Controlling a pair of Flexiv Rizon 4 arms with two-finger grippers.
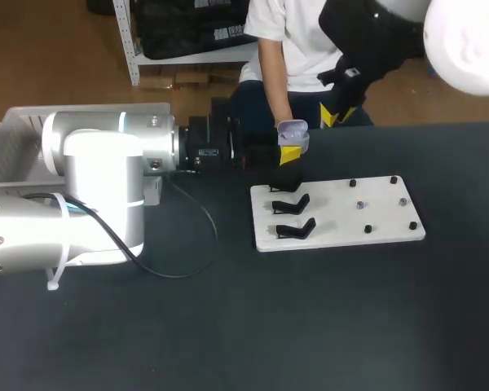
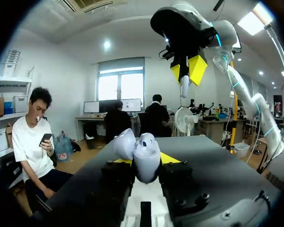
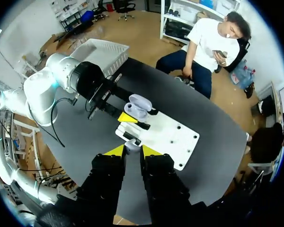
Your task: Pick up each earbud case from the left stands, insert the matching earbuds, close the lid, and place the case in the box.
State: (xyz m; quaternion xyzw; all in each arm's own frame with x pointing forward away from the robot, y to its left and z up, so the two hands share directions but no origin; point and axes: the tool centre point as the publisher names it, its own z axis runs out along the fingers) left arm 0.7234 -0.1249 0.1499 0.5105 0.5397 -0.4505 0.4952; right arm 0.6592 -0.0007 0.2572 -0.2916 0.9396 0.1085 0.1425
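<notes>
- Pinching the open earbud case (image 2: 146, 156) between both yellow tips, the left gripper (image 2: 144, 161) holds it upright.
- Right gripper (image 3: 132, 150) hangs above the case, nipping one earbud (image 2: 184, 87).

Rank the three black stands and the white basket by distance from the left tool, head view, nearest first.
1. Rear stand: right beside the left tool, which grips the earbud case.
2. Middle stand: one row closer to the camera on the white board.
3. Front stand: by the board's near edge.
4. White basket: far left, past the left arm.
</notes>
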